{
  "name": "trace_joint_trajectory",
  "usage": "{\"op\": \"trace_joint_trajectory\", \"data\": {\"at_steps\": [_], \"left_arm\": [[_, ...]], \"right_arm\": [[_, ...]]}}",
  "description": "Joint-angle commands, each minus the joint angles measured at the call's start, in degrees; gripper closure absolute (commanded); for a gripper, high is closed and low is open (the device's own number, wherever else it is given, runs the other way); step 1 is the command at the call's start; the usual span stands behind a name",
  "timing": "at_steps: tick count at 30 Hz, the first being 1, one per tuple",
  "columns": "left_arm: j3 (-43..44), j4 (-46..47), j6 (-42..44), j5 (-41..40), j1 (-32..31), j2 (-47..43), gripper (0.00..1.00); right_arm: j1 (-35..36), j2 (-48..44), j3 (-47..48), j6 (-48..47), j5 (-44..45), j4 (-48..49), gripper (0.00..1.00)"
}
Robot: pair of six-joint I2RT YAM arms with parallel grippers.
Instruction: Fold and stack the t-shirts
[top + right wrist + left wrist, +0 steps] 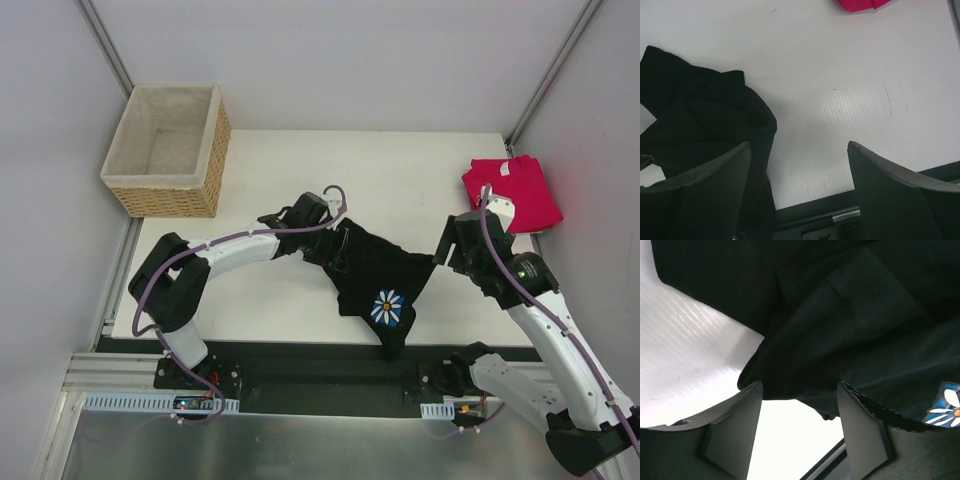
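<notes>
The black t-shirt (385, 280) lies crumpled in the middle of the table, its daisy print (388, 307) facing up near the front edge. My left gripper (335, 238) sits at the shirt's upper left edge. In the left wrist view its jaws (800, 385) stand apart, with the black cloth (850, 330) bunched at the fingertips and bare table showing between the fingers. My right gripper (452, 245) hovers open at the shirt's right corner; nothing is between its jaws (799, 145), and the black cloth (700, 115) lies beside its left finger. The pinkish-red t-shirt (512, 190) lies folded at the back right.
A wicker basket (165, 150) with pale lining stands at the back left corner. The table's front edge (300, 342) runs just below the daisy print, and part of the shirt hangs over it. The pinkish-red shirt's edge (860, 4) shows at the top of the right wrist view.
</notes>
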Motion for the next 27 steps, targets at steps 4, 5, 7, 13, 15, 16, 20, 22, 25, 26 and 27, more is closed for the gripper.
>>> {"op": "trace_joint_trajectory", "data": {"at_steps": [4, 5, 7, 13, 15, 16, 20, 22, 25, 26, 27], "left_arm": [[-0.71, 2.19, -0.29, 1.59, -0.01, 0.18, 0.94], [-0.62, 2.01, -0.20, 1.32, -0.01, 0.00, 1.00], [-0.10, 0.26, 0.24, -0.08, 0.25, -0.61, 1.00], [5.17, -7.91, 4.01, -7.99, 4.89, -9.38, 1.00], [8.67, -11.34, 4.98, -9.48, 6.66, -11.94, 1.00], [9.91, -12.66, 6.03, -10.10, 7.28, -14.04, 1.00], [13.88, -15.92, 6.57, -6.15, 10.27, -14.07, 1.00], [12.65, -16.10, 6.83, -5.80, 10.27, -13.28, 1.00], [10.63, -16.10, 6.40, -5.36, 10.27, -14.49, 1.00], [10.02, -16.10, 6.13, -7.01, 10.27, -15.37, 1.00], [10.27, -16.10, 6.22, -8.16, 10.27, -16.34, 1.00]], "right_arm": [[-2.68, 2.25, 0.13, -2.51, -8.20, 0.65, 0.18], [-2.77, 2.25, 0.22, -2.86, -8.73, 0.57, 0.19], [-3.21, 2.16, 0.57, -3.04, -8.91, 0.56, 0.19], [-4.00, 1.19, 1.18, -4.01, -9.08, 0.56, 0.19], [-4.26, 1.19, 1.10, -3.92, -9.26, 0.74, 0.20], [-4.18, 1.28, 0.92, -4.01, -9.43, 0.65, 0.19], [-4.35, 1.63, 0.57, -3.31, -10.31, 1.44, 0.20], [-4.44, 1.72, 0.74, -3.31, -10.49, 1.79, 0.20], [-4.44, 1.81, 1.36, -4.09, -9.79, 1.36, 0.20], [-4.53, 1.55, 1.45, -4.44, -9.61, 1.36, 0.20], [-4.61, 1.46, 1.36, -4.71, -9.52, 1.36, 0.20]]}}
